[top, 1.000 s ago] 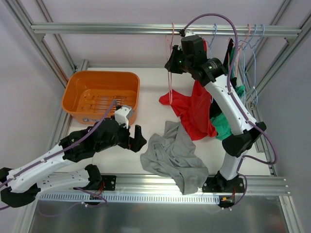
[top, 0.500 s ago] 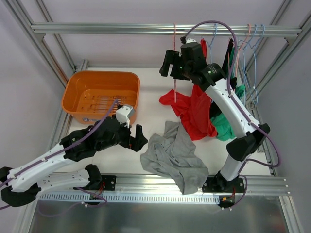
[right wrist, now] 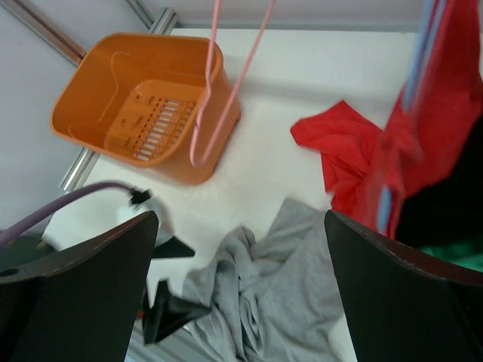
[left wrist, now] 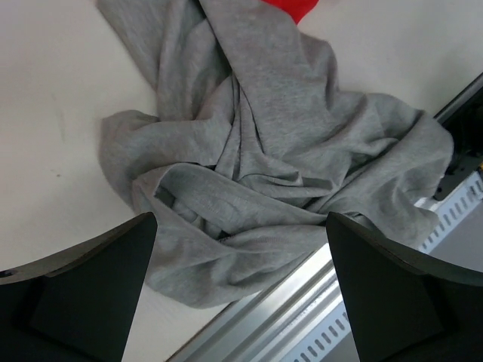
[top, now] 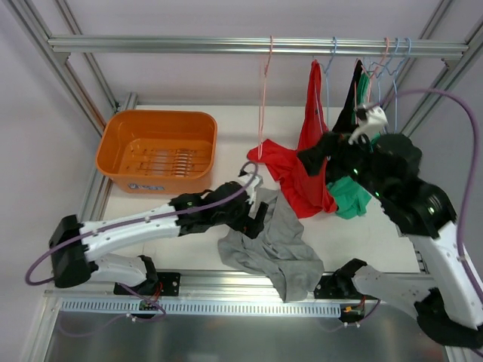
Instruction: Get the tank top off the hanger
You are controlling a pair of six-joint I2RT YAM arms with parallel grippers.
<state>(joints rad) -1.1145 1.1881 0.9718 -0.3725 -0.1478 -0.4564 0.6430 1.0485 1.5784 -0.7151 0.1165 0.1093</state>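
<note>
Left gripper [left wrist: 240, 226] hangs over the grey tank top [left wrist: 256, 181] with its jaws spread wide and nothing between them; whether the tips touch the cloth cannot be told. Only this wrist view shows the crumpled folds closely, with the lower right side of the heap reaching the table's [left wrist: 53, 90] metal edge rail [left wrist: 317, 332].

From above, the arm lies stretched low across the table, its gripper at the heap's upper left edge. That view alone shows the top bar [top: 189, 44] carrying the hangers: a bare pink hanger [top: 263, 90] apart to the left, then a red garment [top: 311, 121] hanging from a blue hanger [top: 327, 56], its lower part spilling onto the table beside the grey heap. Black [top: 349, 105] and green [top: 352, 197] clothes hang further right.

The right gripper [right wrist: 240, 219] is raised in the air, jaws fully parted and empty. Its camera looks down past the pink hanger at the orange basket [right wrist: 90, 98], with the grey tank top lying flat on the table, off any hanger.
</note>
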